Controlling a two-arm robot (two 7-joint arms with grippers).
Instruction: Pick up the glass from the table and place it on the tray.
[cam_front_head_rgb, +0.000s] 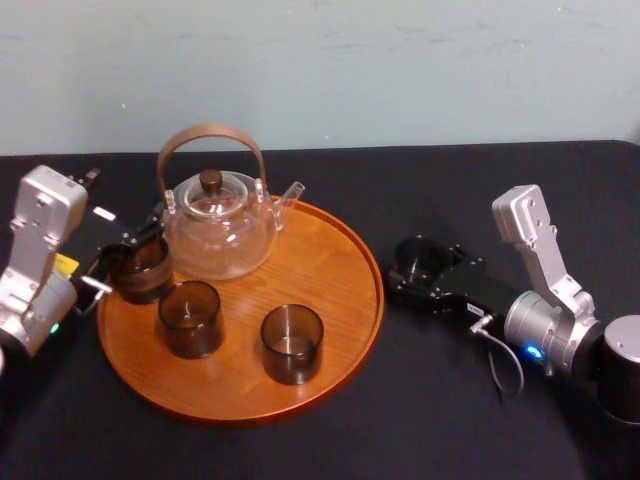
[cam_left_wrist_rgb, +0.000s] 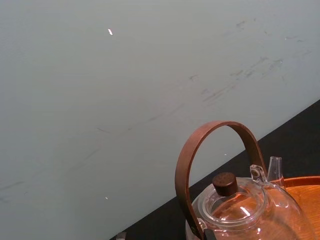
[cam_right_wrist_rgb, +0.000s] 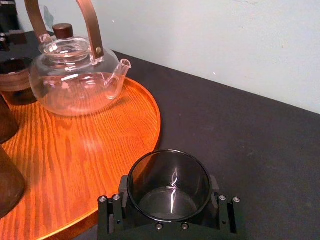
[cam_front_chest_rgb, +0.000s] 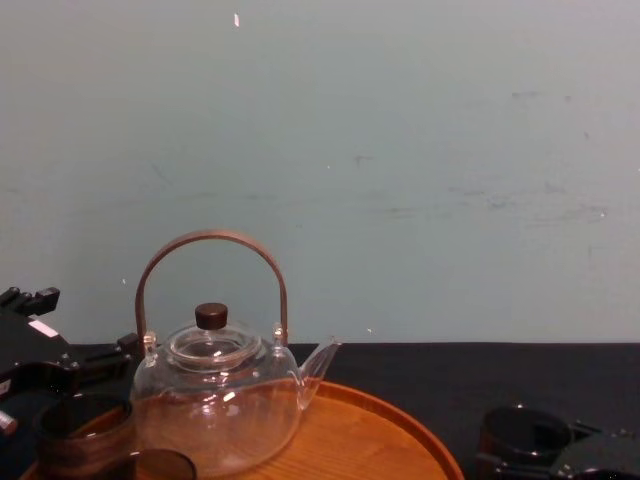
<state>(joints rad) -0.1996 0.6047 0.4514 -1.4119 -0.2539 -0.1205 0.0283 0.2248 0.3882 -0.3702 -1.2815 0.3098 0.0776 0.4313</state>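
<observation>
The right gripper (cam_front_head_rgb: 428, 270) sits over the black table (cam_front_head_rgb: 440, 410) at the tray's 3 o'clock, just outside the rim and apart from it. It is clenched on the glass (cam_right_wrist_rgb: 169, 185), a smoky-brown tumbler standing upright and mouth-up between its black pads. Whether the glass rests on the cloth or hangs just above it cannot be told.

The round wooden tray (cam_front_head_rgb: 335, 255) lies at the table's middle. The clear glass teapot (cam_front_head_rgb: 220, 232) with its arched brown handle stands at the tray's 11 o'clock, spout toward 2 o'clock. A front-left tumbler (cam_front_head_rgb: 190, 318) stands at about 8 o'clock and a front tumbler (cam_front_head_rgb: 292, 343) at about 5 o'clock, apart from each other.

The left gripper (cam_front_head_rgb: 128, 255) is at the tray's 9 o'clock, right at a rim-side tumbler (cam_front_head_rgb: 141, 270) standing by the rim there, just beside the teapot; it does not grip that tumbler
</observation>
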